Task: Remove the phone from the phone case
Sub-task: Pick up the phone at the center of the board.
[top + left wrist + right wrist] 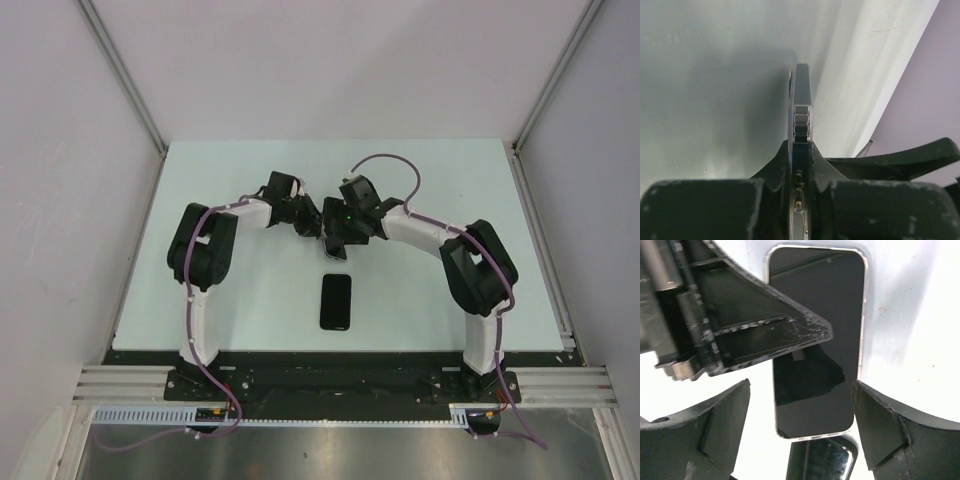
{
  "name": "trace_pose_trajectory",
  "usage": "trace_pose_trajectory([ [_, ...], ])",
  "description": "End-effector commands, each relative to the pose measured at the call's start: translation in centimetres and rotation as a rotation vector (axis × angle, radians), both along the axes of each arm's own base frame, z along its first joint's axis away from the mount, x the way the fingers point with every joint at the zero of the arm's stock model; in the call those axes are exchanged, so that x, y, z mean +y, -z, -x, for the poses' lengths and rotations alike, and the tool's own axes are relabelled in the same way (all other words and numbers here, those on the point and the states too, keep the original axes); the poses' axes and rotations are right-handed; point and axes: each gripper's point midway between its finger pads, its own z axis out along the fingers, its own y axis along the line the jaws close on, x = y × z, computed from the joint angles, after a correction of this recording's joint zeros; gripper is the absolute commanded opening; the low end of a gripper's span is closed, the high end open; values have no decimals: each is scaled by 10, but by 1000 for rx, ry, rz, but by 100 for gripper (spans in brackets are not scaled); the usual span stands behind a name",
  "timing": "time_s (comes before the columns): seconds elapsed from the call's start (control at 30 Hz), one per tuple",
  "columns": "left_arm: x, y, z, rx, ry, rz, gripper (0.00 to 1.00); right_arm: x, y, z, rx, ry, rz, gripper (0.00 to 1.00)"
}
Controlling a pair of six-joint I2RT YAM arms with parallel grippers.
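Observation:
The phone (pixel 815 315), black glass with a silver frame, is out of the case and held above the table. My left gripper (pixel 800 145) is shut on the phone (pixel 802 100), which shows edge-on between its jaws. One of the left fingers (pixel 765 335) crosses the screen in the right wrist view. My right gripper (pixel 801 390) is open, its jaws flanking the phone's lower end with a gap on the left side. The black phone case (pixel 336 300) lies flat on the table in front of both grippers, and its top end shows as the case (pixel 822 460) under the phone.
The white table (pixel 250 190) is bounded by grey walls with metal corner rails (pixel 125 75). A purple cable (pixel 395 160) loops above the right arm. Both arm bases stand on the black rail (pixel 340 380) at the near edge.

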Motion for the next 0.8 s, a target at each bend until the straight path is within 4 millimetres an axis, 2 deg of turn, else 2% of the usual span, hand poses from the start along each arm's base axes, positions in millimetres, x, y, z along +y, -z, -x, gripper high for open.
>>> trace_pose_trajectory([
  [0.0, -13, -43, -1, -81, 40, 72, 0, -9, -54, -3, -98, 10, -62, 94],
  [0.03, -13, -55, -2, -105, 40, 84, 0, -12, -78, -1, -142, 11, -84, 99],
  [0.1, -16, -73, -2, -139, 53, 123, 0, -20, -95, 4, -184, 6, -95, 100],
  [0.13, -18, -84, -1, -160, 60, 145, 0, -23, -124, 11, -241, 0, -131, 100],
  [0.2, -26, -111, 2, -198, 88, 232, 0, -33, -149, 18, -298, 6, -173, 100],
  [0.27, -31, -139, 11, -207, 93, 324, 0, -54, -171, 31, -337, 36, -224, 100],
  [0.3, -35, -159, 11, -278, 105, 382, 0, -60, -177, 36, -335, 56, -269, 100],
  [0.33, -36, -165, 18, -284, 108, 417, 0, -79, -166, 36, -311, 97, -285, 100],
  [0.37, -40, -196, 20, -354, 106, 504, 0, -84, -196, 47, -375, 74, -387, 100],
  [0.4, -41, -209, 24, -380, 105, 550, 0, -89, -201, 52, -360, 100, -453, 99],
  [0.43, -41, -212, 30, -384, 99, 591, 0, -109, -191, 52, -349, 145, -476, 98],
  [0.47, -43, -241, 36, -447, 106, 700, 0, -112, -208, 64, -371, 115, -547, 96],
  [0.5, -43, -251, 39, -467, 106, 755, 0, -116, -221, 64, -402, 126, -606, 92],
  [0.53, -45, -260, 45, -480, 116, 810, 0, -120, -223, 67, -401, 128, -627, 90],
  [0.57, -45, -283, 56, -508, 138, 917, 0, -124, -221, 69, -395, 126, -644, 88],
  [0.6, -49, -279, 56, -485, 143, 950, 0, -124, -225, 73, -401, 119, -663, 83],
  [0.67, -54, -294, 64, -485, 162, 1035, 0, -121, -230, 80, -404, 92, -716, 82],
  [0.77, -62, -292, 69, -496, 151, 1045, 0, -120, -238, 85, -420, 87, -765, 78],
])
